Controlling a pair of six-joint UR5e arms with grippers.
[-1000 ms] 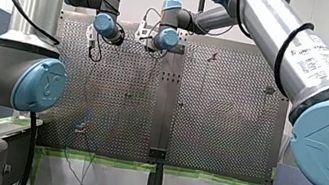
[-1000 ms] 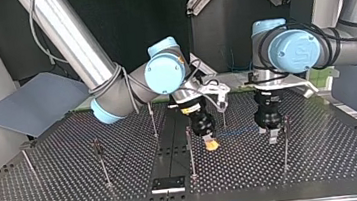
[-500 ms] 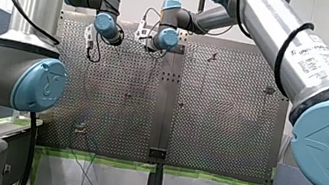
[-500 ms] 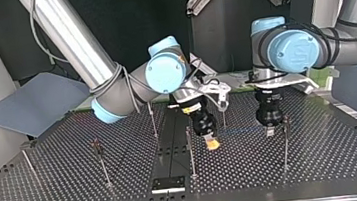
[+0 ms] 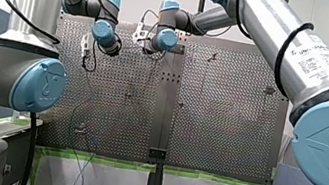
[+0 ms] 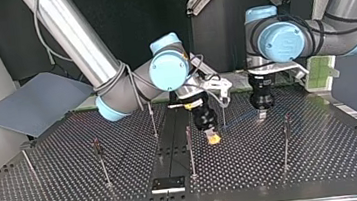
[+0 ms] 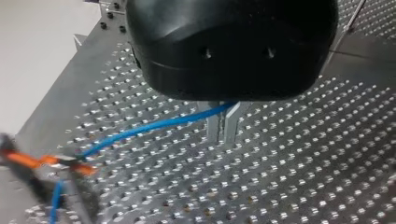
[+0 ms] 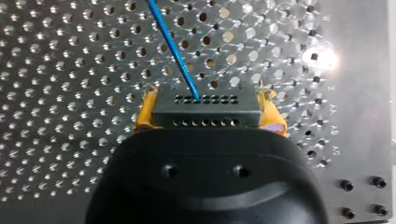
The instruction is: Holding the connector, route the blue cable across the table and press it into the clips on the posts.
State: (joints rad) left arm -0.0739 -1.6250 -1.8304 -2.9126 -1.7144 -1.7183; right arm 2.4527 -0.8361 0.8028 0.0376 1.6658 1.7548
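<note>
- Clamping the dark connector [image 8: 205, 114] between its yellow pads [image 8: 270, 119], my right gripper [image 8: 206, 105] hangs well above the perforated table [image 8: 70, 70].
- The blue cable [image 8: 172, 44] leaves the connector's holed face and runs ahead of the gripper.
- My left gripper [image 7: 222, 139] has its metal fingers [image 7: 212, 128] pinched on that cable.
- In the top view, my left gripper sits at two o'clock of my right one, and a thin post [image 6: 190, 149] stands at eight o'clock of it.
</note>
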